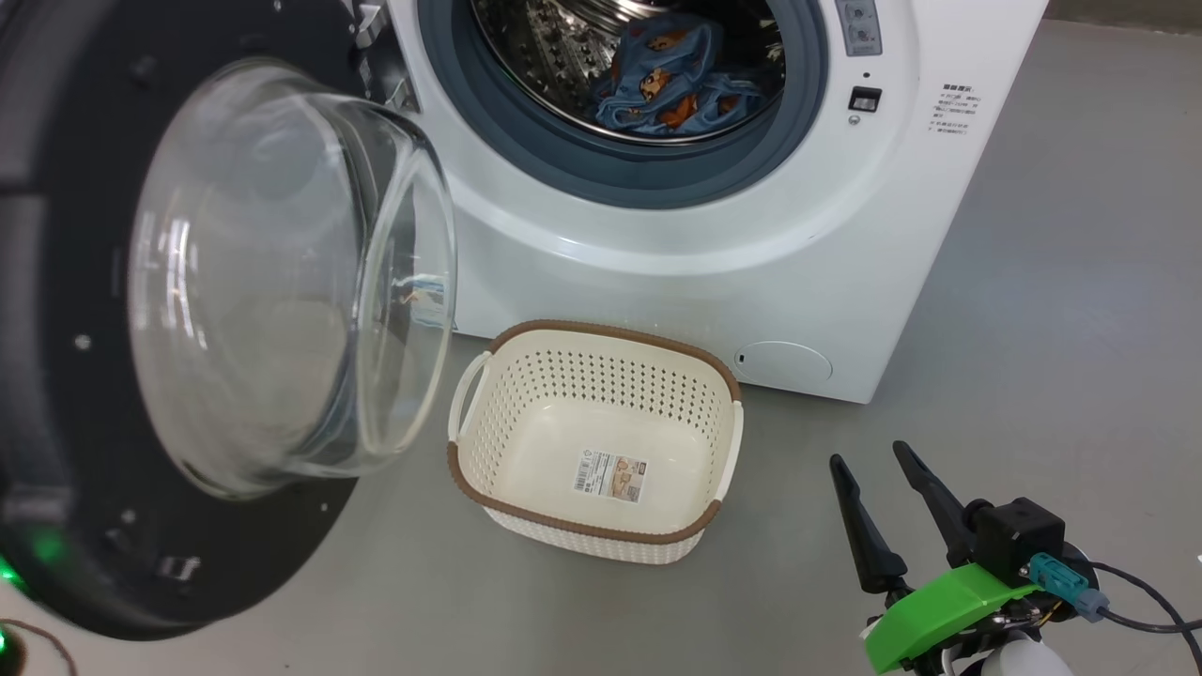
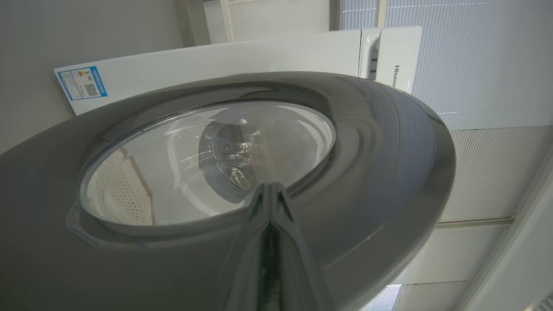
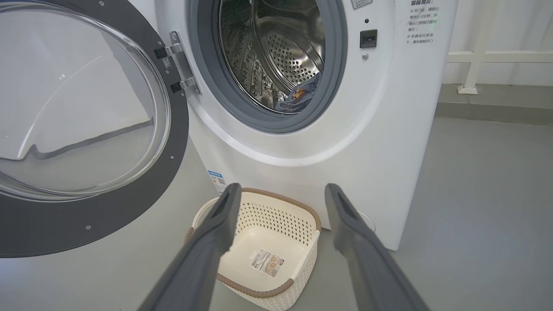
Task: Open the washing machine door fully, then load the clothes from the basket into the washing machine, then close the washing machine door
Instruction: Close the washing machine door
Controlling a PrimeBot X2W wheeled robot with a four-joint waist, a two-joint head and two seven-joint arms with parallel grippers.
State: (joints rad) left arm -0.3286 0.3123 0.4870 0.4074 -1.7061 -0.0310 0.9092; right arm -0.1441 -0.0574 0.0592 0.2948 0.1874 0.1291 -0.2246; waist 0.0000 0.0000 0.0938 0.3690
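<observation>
The washing machine door [image 1: 235, 282] stood wide open on the robot's left of the washing machine [image 1: 714, 235]. The clothes [image 1: 671, 80] lay low in the steel drum [image 3: 281, 56]. The basket [image 1: 601, 334] sat on the floor [image 1: 1033, 329] just in front of the machine, label sticker [image 1: 610, 474] on its bare base. Near its right hung the right gripper [image 1: 869, 453], fingers spread wide, gripping nothing. Left wrist view gave the door's glossy outer face, with the left gripper [image 2: 270, 190] closed finger to finger on nothing, tips over the face below the glass; contact unclear. It also caught the blue energy sticker [image 2: 82, 83] and pale ribbed panels [image 2: 475, 65] behind. Right wrist view gave the door hinge [image 3: 179, 65] and a white rail [image 3: 475, 56] at the back wall. Floor was smooth grey.
</observation>
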